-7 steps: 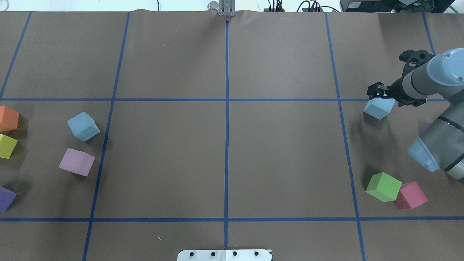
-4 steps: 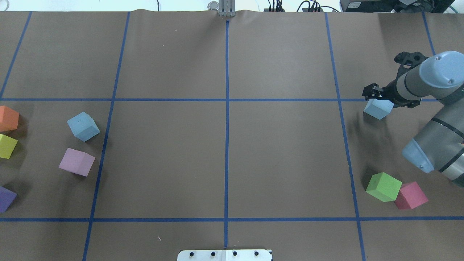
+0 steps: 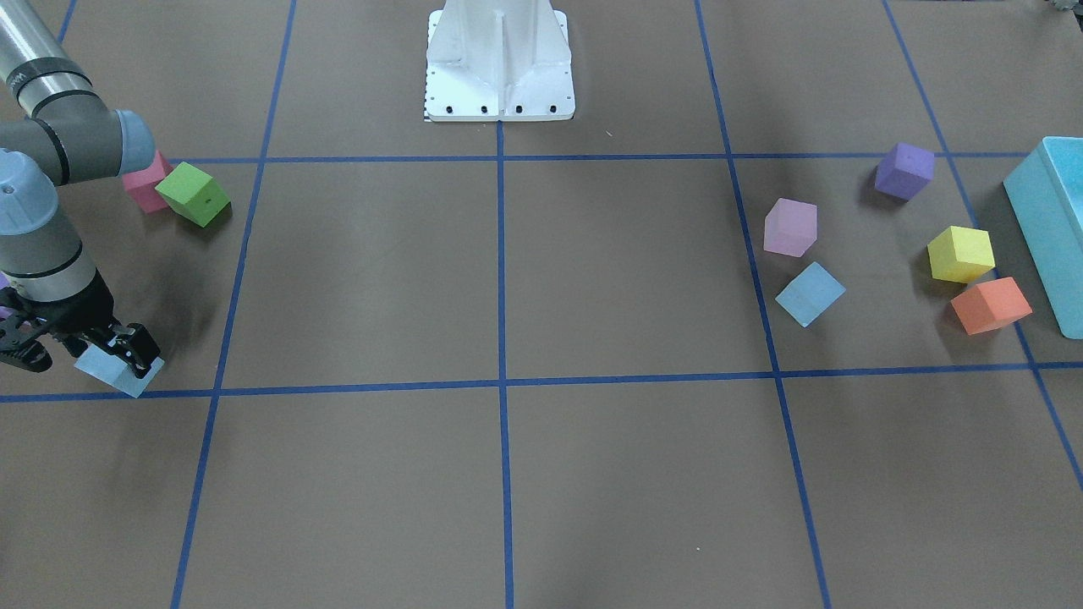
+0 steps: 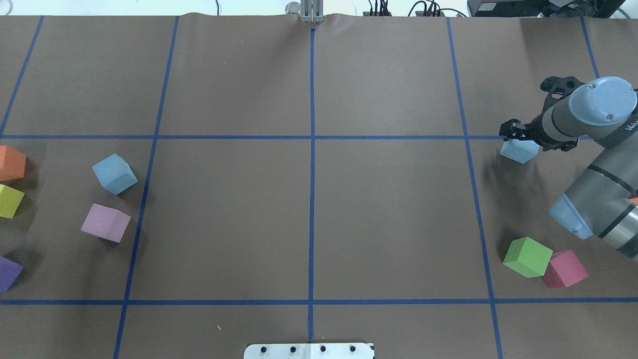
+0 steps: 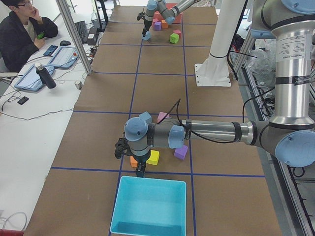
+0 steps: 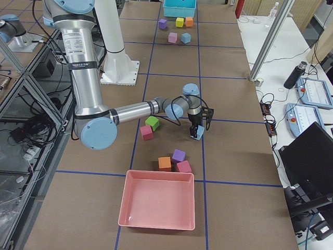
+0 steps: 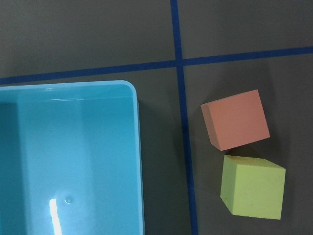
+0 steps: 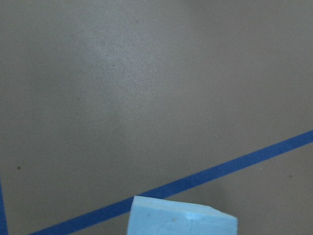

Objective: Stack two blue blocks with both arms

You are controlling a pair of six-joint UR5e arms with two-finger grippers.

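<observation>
On my right side a green cube [image 4: 527,257] and a red cube [image 4: 564,269] sit touching each other, close by my right arm's wrist. They are well apart from the right blue block [image 4: 518,152]. That block sits on the table, just by a blue tape line.

The left blue block [image 4: 114,173] is far across the table. A lilac cube [image 4: 105,222] sits near it but does not touch it. Farther out are an orange cube [image 4: 11,163], a yellow cube [image 4: 10,201] and a purple cube [image 4: 9,273].

My right arm [image 6: 135,108] lies low and long over the table, and its wrist bends down. My right claw [image 4: 521,137] points down and sits right over the right blue block. One black finger [image 3: 140,351] is at the block's edge. I cannot tell if I am squeezing the block.

My left arm [image 5: 211,132] also lies low and long, with its wrist bent down. My left claw [image 5: 140,169] points down over the orange and yellow cubes, just beside the teal box [image 5: 118,216]. I cannot tell if this claw is open or closed.

The teal box shows its smooth, shiny floor. A pink tray [image 6: 127,200] sits on my right end of the table. Three more cubes [image 6: 178,155] sit on the table just outside its rim.
</observation>
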